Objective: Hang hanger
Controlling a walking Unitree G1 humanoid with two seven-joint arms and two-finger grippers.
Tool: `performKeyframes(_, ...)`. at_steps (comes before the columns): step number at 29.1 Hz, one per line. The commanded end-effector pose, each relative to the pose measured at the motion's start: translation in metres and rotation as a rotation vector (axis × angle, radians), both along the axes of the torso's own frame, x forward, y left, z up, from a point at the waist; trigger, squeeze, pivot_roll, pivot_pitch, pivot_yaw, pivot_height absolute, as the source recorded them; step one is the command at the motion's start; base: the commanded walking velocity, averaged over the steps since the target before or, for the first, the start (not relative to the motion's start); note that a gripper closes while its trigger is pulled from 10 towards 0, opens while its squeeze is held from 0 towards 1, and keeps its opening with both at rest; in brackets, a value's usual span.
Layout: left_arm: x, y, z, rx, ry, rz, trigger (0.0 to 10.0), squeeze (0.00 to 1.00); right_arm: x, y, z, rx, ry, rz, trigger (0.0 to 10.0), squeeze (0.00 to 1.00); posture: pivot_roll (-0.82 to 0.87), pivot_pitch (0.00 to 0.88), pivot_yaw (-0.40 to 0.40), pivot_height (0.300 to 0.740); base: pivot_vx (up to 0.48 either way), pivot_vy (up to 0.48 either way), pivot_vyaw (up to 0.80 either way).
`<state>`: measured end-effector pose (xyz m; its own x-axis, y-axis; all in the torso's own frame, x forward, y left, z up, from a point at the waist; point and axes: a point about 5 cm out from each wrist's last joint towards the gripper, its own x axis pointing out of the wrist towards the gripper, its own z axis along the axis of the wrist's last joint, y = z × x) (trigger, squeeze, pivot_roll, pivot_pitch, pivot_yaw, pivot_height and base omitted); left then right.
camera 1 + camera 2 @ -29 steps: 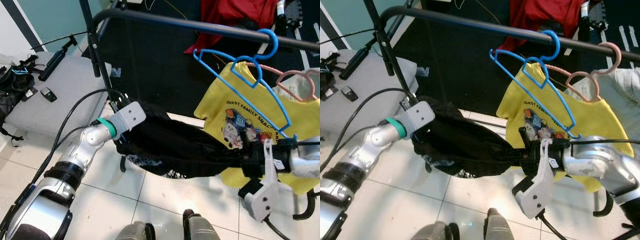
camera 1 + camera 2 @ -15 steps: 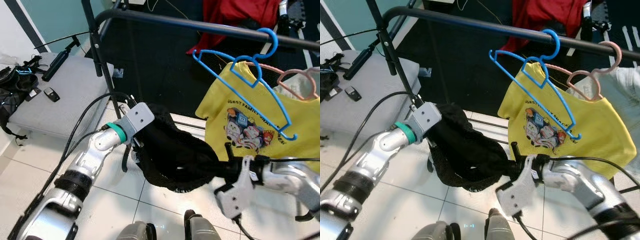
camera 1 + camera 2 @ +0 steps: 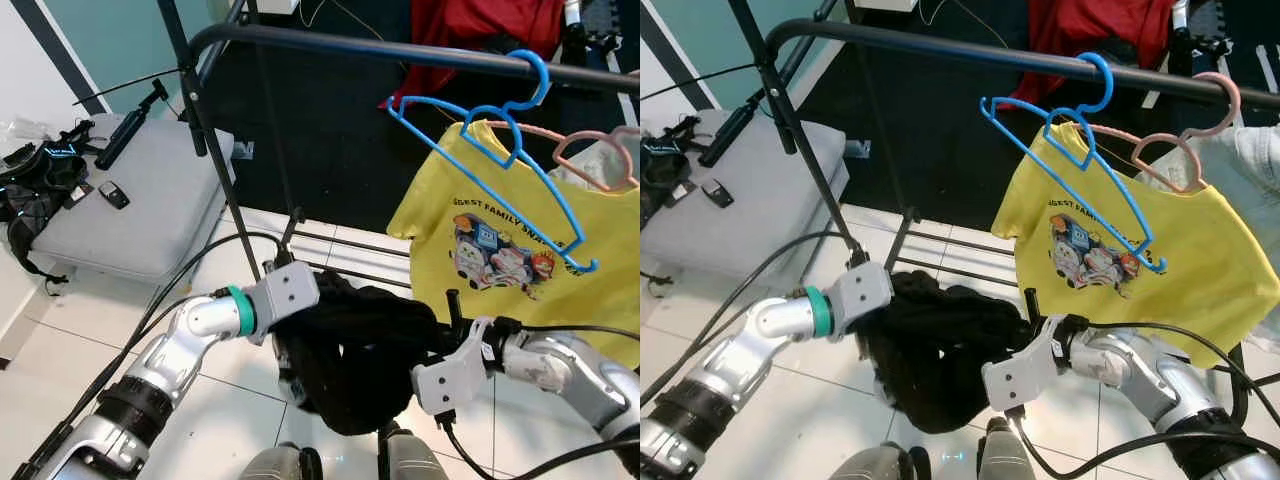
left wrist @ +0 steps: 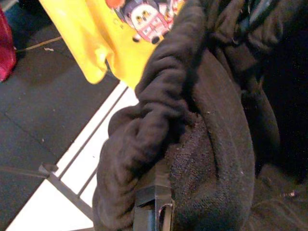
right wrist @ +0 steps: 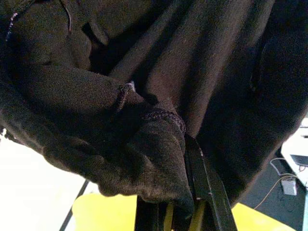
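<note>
A black garment (image 3: 350,350) is held bunched between both claws, low and in front of the clothes rail (image 3: 400,50). The left claw (image 4: 159,211) is buried in the cloth at the left side of the bundle; whether its fingers are spread or pressed together cannot be told. The right claw (image 5: 185,207) is pinched on a fold of the same cloth, held from the right side. By this two-point hold the fabric is kept off the tiled floor (image 3: 200,400), and it is judged to be gathered for dressing on a hanger.

The blue hanger (image 3: 500,140) is hooked on the rail, resting tilted against the yellow T-shirt (image 3: 500,240), which is carried on a pink hanger (image 3: 590,160). The blue hanger is well apart from both claws and is not yet handled.

Compared with one second ago, the garment was stretched wide between the claws; the claws are now brought close together and the cloth hangs as a compact bundle.
</note>
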<state>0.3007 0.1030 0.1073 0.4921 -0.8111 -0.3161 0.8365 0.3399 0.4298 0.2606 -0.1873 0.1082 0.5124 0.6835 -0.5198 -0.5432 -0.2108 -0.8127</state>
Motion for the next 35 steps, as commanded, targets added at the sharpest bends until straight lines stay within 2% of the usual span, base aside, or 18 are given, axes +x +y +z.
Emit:
performKeyframes(1, -0.004, -0.001, 0.001, -0.020, -0.018, 0.005, 0.0, 0.00, -0.002, -0.007, -0.005, 0.002, 0.000, -0.051, 0.0, 0.00, -0.16, 0.135, 0.165, 0.740, 0.000, 0.000, 0.00)
performKeyframes(3, -0.004, -0.001, 0.001, -0.020, -0.018, 0.005, 0.0, 0.00, -0.002, -0.007, -0.005, 0.002, 0.000, -0.051, 0.0, 0.00, -0.16, 0.135, 0.165, 0.740, 0.000, 0.000, 0.00)
performKeyframes(4, 0.000, -0.004, 0.009, -0.058, -0.070, 0.040, 0.0, 0.00, 0.001, -0.007, 0.000, 0.077, -0.035, -0.104, 0.0, 0.00, -0.15, 0.136, 0.165, 0.740, 0.000, 0.000, 0.00)
performKeyframes(6, 0.002, -0.007, 0.015, -0.090, -0.106, 0.066, 0.0, 0.00, 0.003, -0.005, 0.003, 0.133, -0.064, -0.141, 0.0, 0.00, -0.15, 0.136, 0.165, 0.740, 0.000, 0.000, 0.00)
performKeyframes(9, 0.002, -0.007, 0.015, -0.090, -0.106, 0.066, 0.0, 0.00, 0.003, -0.005, 0.003, 0.133, -0.064, -0.141, 0.0, 0.00, -0.15, 0.136, 0.165, 0.740, 0.000, 0.000, 0.00)
performKeyframes(12, 0.005, -0.014, 0.037, -0.173, -0.201, 0.084, 0.0, 0.00, 0.009, -0.002, 0.008, 0.266, -0.126, -0.226, 0.0, 0.00, -0.15, 0.139, 0.163, 0.740, 0.000, 0.000, 0.00)
performKeyframes(13, 0.005, -0.014, 0.037, -0.173, -0.201, 0.084, 0.0, 0.00, 0.009, -0.002, 0.008, 0.266, -0.126, -0.226, 0.0, 0.00, -0.15, 0.139, 0.163, 0.740, 0.000, 0.000, 0.00)
performKeyframes(14, 0.004, -0.017, 0.047, -0.206, -0.245, 0.073, 0.0, 0.00, 0.012, 0.000, 0.008, 0.337, -0.141, -0.273, 10.0, 0.00, -0.15, 0.140, 0.164, 0.740, 0.000, 0.000, 0.00)
performKeyframes(15, 0.004, -0.017, 0.047, -0.206, -0.245, 0.073, 0.0, 0.00, 0.012, 0.000, 0.008, 0.337, -0.141, -0.273, 10.0, 0.00, -0.15, 0.140, 0.164, 0.740, 0.000, 0.000, 0.00)
performKeyframes(16, 0.003, -0.021, 0.056, -0.229, -0.287, 0.054, 0.0, 0.00, 0.012, 0.004, 0.007, 0.426, -0.129, -0.323, 10.0, 1.00, -0.15, 0.141, 0.165, 0.740, 0.000, 0.000, 0.00)
performKeyframes(23, 0.001, -0.025, 0.066, -0.247, -0.327, 0.029, 0.0, 0.00, 0.011, 0.011, 0.006, 0.599, -0.082, -0.406, 10.0, 1.00, -0.15, 0.144, 0.161, 0.740, 0.000, 0.000, 0.00)
performKeyframes(24, 0.002, -0.025, 0.068, -0.249, -0.334, 0.034, 0.0, 0.00, 0.009, 0.014, 0.007, 0.694, -0.031, -0.437, 10.0, 0.57, -0.15, 0.144, 0.158, 0.740, 0.000, 0.000, 0.00)
performKeyframes(25, 0.002, -0.025, 0.068, -0.249, -0.334, 0.034, 0.0, 0.00, 0.009, 0.014, 0.007, 0.694, -0.031, -0.437, 10.0, 0.57, -0.15, 0.144, 0.158, 0.740, 0.000, 0.000, 0.00)
performKeyframes(26, 0.004, -0.026, 0.069, -0.251, -0.340, 0.041, 0.0, 0.00, 0.006, 0.016, 0.009, 0.785, 0.023, -0.464, 10.0, 0.00, -0.15, 0.144, 0.158, 0.740, 0.000, 0.000, 0.00)
performKeyframes(27, 0.005, -0.026, 0.071, -0.256, -0.349, 0.056, 0.0, 0.00, 0.003, 0.018, 0.011, 0.881, 0.082, -0.494, 10.0, 0.00, -0.15, 0.145, 0.152, 0.740, 0.000, 0.000, 0.00)
performKeyframes(30, 0.005, -0.026, 0.071, -0.256, -0.349, 0.056, 0.0, 0.00, 0.003, 0.018, 0.011, 0.881, 0.082, -0.494, 10.0, 0.00, -0.15, 0.145, 0.152, 0.740, 0.000, 0.000, 0.00)
performKeyframes(32, 0.010, -0.025, 0.075, -0.276, -0.357, 0.093, 0.0, 0.00, -0.001, 0.018, 0.012, 1.020, 0.133, -0.558, 10.0, 0.00, -0.16, 0.143, 0.148, 0.740, 0.000, 0.000, 0.00)
performKeyframes(35, 0.012, -0.024, 0.078, -0.285, -0.367, 0.116, 0.0, 0.00, -0.004, 0.019, 0.010, 1.068, 0.172, -0.575, 10.0, 0.00, -0.15, 0.140, 0.147, 0.740, 0.000, 0.000, 0.00)
